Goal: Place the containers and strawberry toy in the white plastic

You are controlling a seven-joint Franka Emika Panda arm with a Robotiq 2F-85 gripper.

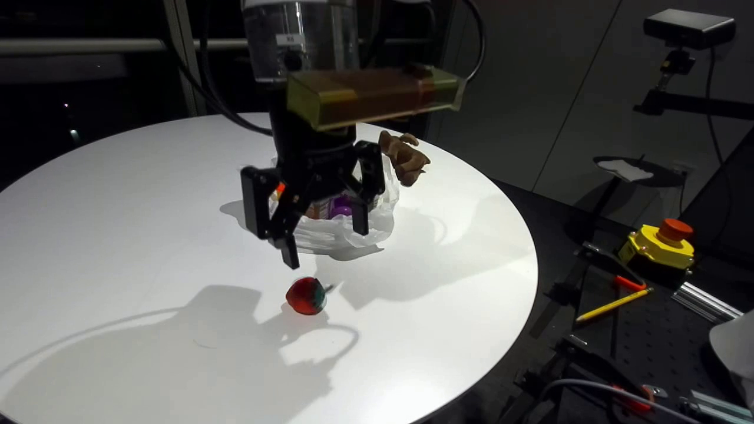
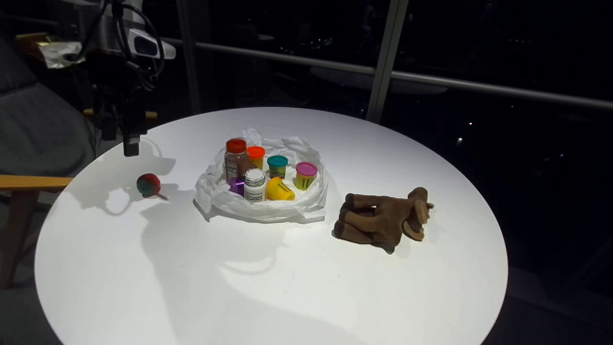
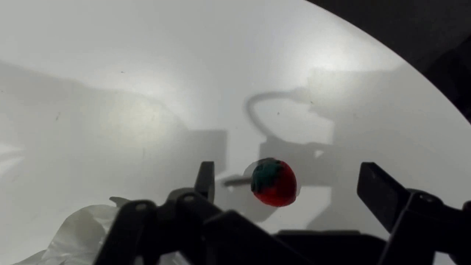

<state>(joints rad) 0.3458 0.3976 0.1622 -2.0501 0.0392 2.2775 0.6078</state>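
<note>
Step in hand, probably: picking up the strawberry toy point(image 3: 276, 184), the only task item left outside the white plastic bag point(image 2: 258, 211). Your gripper point(image 1: 325, 238) is spread wide, nothing held, above the toy, which lies on the table point(image 2: 383, 292) near the bag. Next you'd want a straight descent, jaws straddling the toy — then close, lift and release over the bag. Count: one strawberry toy, one bag. Inside, five cups: orange-lidded cup point(image 2: 256, 155), teal-lidded cup point(image 2: 277, 166), pink-lidded cup point(image 2: 305, 176), tipped yellow cup point(image 2: 279, 190), half-hidden purple cup point(image 2: 236, 185) — and two bottles: red-capped bottle point(image 2: 236, 160), white-capped bottle point(image 2: 255, 186). Outside: one brown plush point(image 2: 385, 220).
</note>
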